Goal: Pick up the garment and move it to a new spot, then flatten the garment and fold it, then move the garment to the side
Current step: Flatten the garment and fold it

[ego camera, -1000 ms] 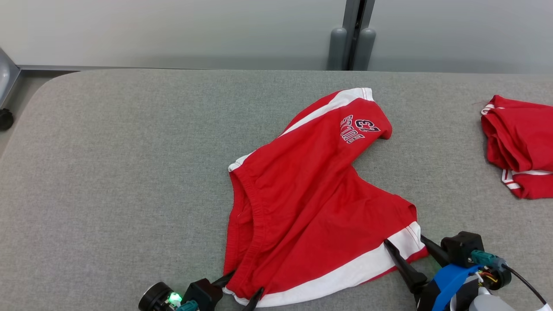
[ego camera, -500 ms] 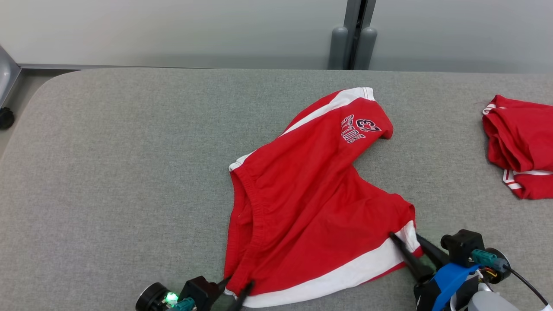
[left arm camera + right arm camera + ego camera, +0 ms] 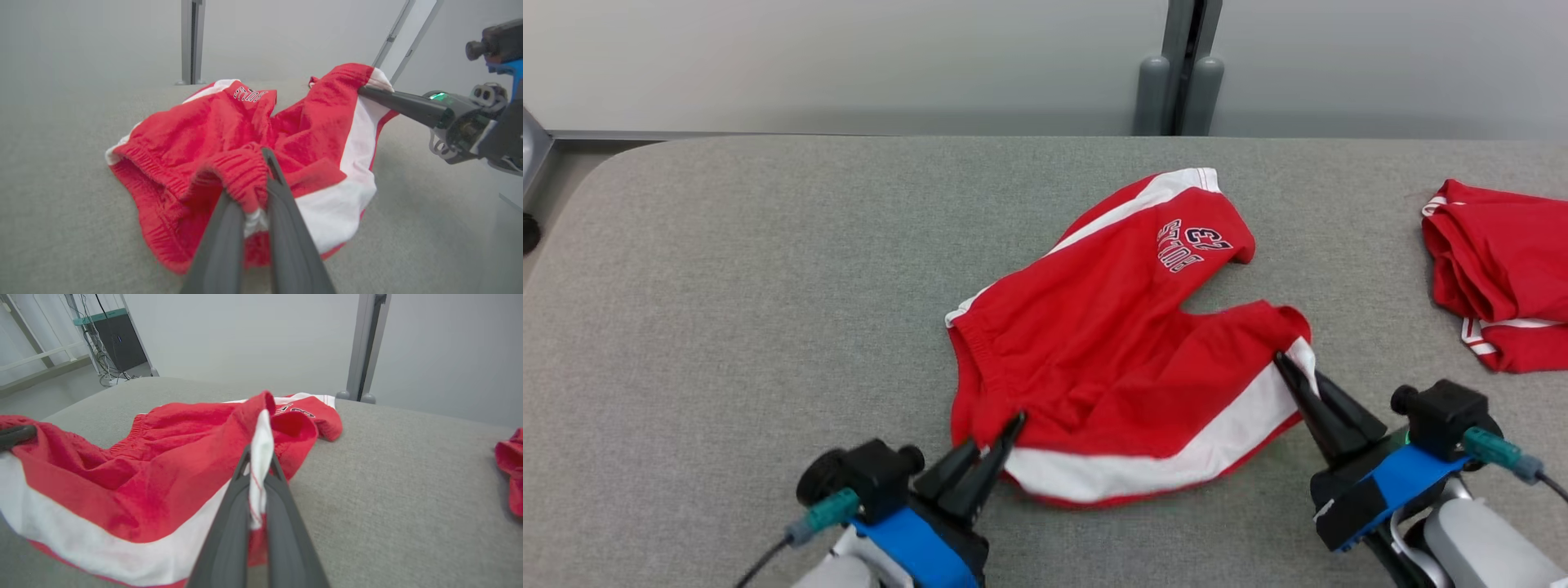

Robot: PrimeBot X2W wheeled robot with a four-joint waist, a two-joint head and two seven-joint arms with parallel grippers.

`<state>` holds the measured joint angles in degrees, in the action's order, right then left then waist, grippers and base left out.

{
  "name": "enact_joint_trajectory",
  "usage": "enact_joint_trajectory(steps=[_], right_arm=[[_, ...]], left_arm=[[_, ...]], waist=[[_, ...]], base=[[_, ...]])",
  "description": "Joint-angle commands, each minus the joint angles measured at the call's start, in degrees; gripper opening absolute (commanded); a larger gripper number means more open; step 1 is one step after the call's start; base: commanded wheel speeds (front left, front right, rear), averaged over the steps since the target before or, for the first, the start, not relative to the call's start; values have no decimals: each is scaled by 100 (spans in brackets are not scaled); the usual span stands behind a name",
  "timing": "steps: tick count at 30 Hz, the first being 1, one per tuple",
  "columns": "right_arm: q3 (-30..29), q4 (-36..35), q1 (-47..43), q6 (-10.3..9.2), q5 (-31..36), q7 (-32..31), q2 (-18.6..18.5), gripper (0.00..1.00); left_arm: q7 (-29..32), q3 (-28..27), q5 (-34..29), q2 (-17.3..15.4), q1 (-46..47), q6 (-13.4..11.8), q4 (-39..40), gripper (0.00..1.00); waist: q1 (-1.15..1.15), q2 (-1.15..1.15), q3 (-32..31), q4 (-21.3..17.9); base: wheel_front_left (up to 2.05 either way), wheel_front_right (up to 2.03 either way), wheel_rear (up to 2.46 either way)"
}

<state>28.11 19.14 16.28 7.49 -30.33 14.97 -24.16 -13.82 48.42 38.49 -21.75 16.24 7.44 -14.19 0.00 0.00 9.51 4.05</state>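
Dark, white-edged lettering (image 3: 1178, 247) on one leg of the red shorts (image 3: 1094, 351) reads "BULLS", with the number (image 3: 1209, 238) "23" beside it. Both appear upside down in the head view and are too small to read in the wrist views.

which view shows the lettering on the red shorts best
Head view: the lettering on the red shorts lies unblocked, seen from above. Left wrist view: small, far off. Right wrist view: partly behind a fold.
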Motion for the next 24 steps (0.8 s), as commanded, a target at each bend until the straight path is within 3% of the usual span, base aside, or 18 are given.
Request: enact_joint_trajectory(steps=[1,6,11,19,24], right_arm=[[-110,-103,127,1,-20,27,-47,0],[-426,-244,740,1,-280,-27,54,0],[-686,11,1911,1,-409,-234,275,0],[-927,1027,4445,1,-690,-545,820,0],[-1200,1734,5797,1,-841,-460,953,0]], left_arm=[[-54,-150,24,-60,245,-7,138,0],[-92,-717,125,-56,945,-70,413,0],[-96,-1184,145,5,2090,-72,221,0],[87,-1576,245,169,4600,2,-601,0],[46,-1479,301,404,6055,16,-1250,0]], waist=[[0,0,27,-12],[0,0,226,-103],[0,0,642,-240],[0,0,1441,-451],[0,0,1727,-530]], base=[[0,0,0],[0,0,0],[0,0,0],[0,0,0],[0,0,0]])
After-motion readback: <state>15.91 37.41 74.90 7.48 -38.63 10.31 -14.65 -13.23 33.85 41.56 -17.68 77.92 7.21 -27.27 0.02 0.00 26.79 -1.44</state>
